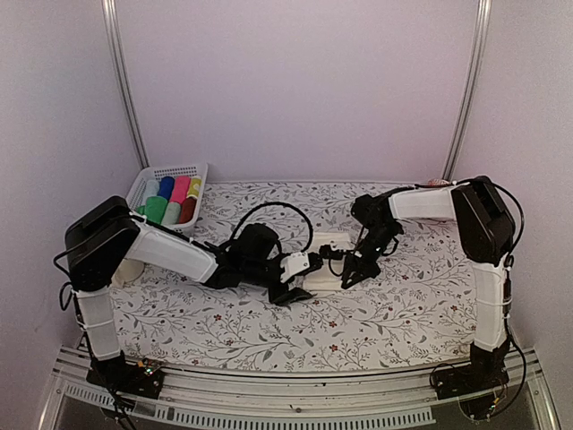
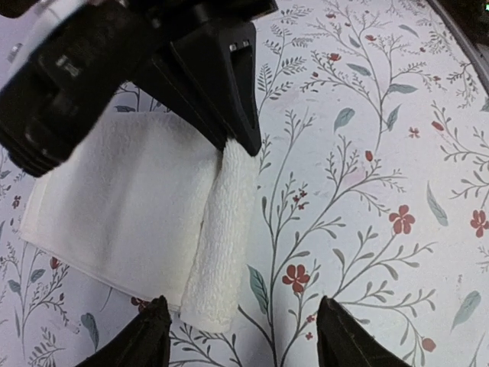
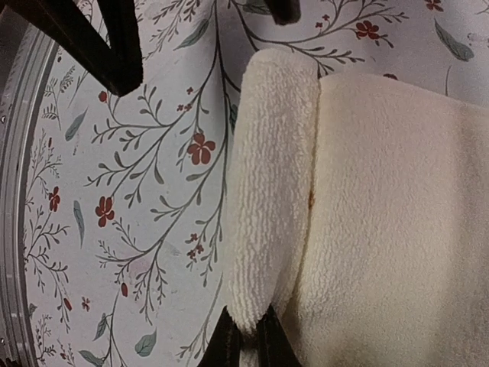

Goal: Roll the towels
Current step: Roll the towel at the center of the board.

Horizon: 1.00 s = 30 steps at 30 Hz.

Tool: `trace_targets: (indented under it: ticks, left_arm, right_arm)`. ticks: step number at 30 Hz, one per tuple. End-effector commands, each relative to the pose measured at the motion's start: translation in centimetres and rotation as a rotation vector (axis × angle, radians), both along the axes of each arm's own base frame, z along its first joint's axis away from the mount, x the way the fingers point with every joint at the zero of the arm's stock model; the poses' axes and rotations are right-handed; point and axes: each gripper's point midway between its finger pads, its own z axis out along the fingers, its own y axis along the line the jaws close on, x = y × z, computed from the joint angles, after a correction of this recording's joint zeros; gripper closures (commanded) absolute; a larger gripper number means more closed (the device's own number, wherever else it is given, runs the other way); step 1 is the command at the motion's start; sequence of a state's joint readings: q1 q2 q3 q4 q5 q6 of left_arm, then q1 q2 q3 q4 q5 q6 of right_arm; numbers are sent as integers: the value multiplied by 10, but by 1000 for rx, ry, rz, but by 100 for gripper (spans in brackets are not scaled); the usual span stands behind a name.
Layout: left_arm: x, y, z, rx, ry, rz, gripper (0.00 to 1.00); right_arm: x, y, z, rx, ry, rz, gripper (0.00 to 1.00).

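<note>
Right wrist: cream towel (image 3: 269, 191) between fingers (image 3: 226, 347)

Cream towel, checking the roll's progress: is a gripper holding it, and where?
The right gripper pinches the cream towel at one end of its rolled edge; the left gripper is open.

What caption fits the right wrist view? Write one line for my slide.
Right gripper, jaws shut, pinches the rolled edge of the cream towel on floral tablecloth.
</note>
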<state>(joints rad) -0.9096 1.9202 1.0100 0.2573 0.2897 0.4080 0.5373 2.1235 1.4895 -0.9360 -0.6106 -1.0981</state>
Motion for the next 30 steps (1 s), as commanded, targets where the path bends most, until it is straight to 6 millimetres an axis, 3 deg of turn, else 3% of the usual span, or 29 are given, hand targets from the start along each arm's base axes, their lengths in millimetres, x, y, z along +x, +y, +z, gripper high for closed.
trace_targets:
  ticks: [1,5,12,15,19,28,30]
  left_arm:
    - [-1,-13,1,-24,-16,-54,36]
    - [0,-17,-20,12,9,-60,38]
    - [5,-23,-23,5,22,-69,53]
    - [10,-22,-22,-10,47,-58,56]
    - [18,-18,-21,-30,77,-31,68]
    - [28,-15,-32,-20,140,-4,69]
    - [30,-13,-31,-30,162,1,76]
  right_arm:
    - [-10,-5,3,18,185,-51,97]
    - [-11,-9,-8,-2,229,-63,96]
    - [-7,-13,-13,-4,254,-84,96]
    - [-5,-15,-15,-11,259,-92,96]
    - [-4,-17,-18,-15,267,-98,96]
    - [-2,-19,-19,-19,271,-101,96]
    - [-2,-19,-20,-21,269,-104,96]
